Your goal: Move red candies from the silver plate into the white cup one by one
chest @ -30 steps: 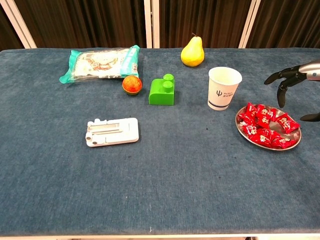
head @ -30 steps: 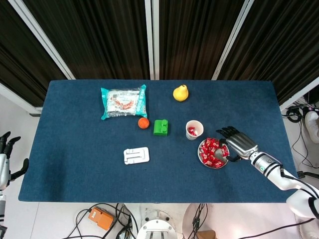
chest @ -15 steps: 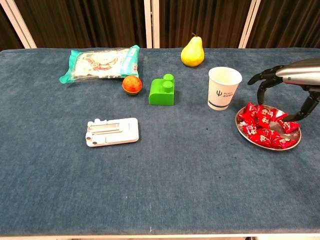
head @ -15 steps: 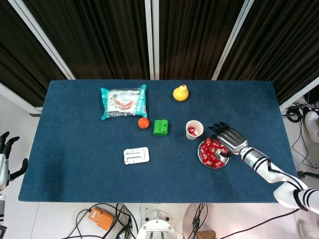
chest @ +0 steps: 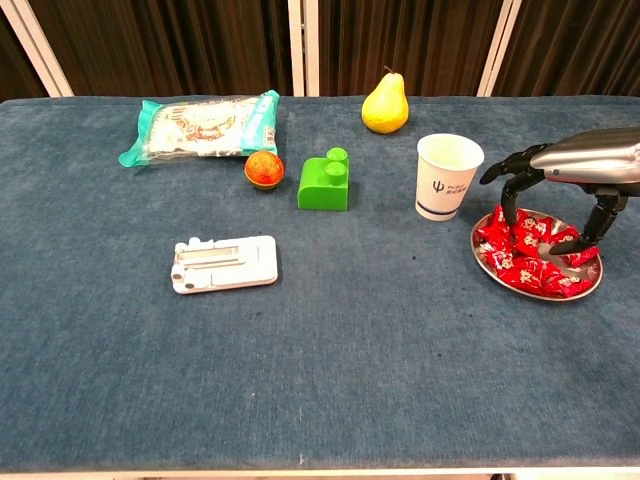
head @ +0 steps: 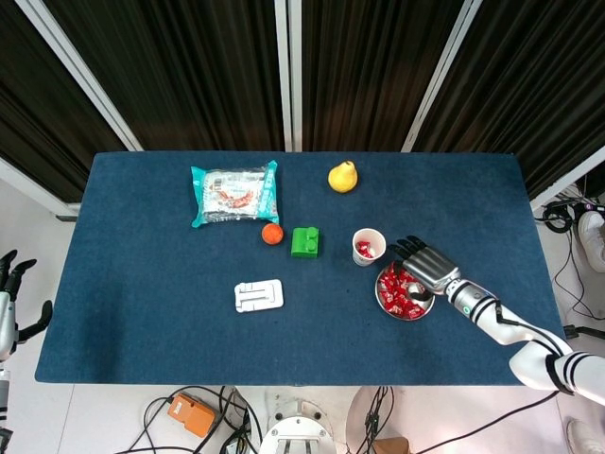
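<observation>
A silver plate [chest: 487, 262] [head: 380, 295] with several red candies [chest: 520, 264] [head: 396, 297] lies at the right of the blue table. Just left of it stands the white cup [chest: 448, 177] [head: 368, 246], with red candy inside in the head view. My right hand [chest: 560, 174] [head: 422, 266] hovers low over the plate, fingers spread and pointing down into the candies, the thumb near a candy at the plate's right side. I cannot see any candy lifted. My left hand [head: 11, 284] hangs open off the table's left edge, only in the head view.
A green block [chest: 325, 182], a small orange ball [chest: 264, 168], a yellow pear [chest: 385, 104] and a snack packet [chest: 201, 125] lie in the back half. A white flat holder [chest: 223, 263] sits near the middle left.
My right hand has moved left and down, from beside the plate's far right to over the candies, fingertips now among them. The left hand is still.
</observation>
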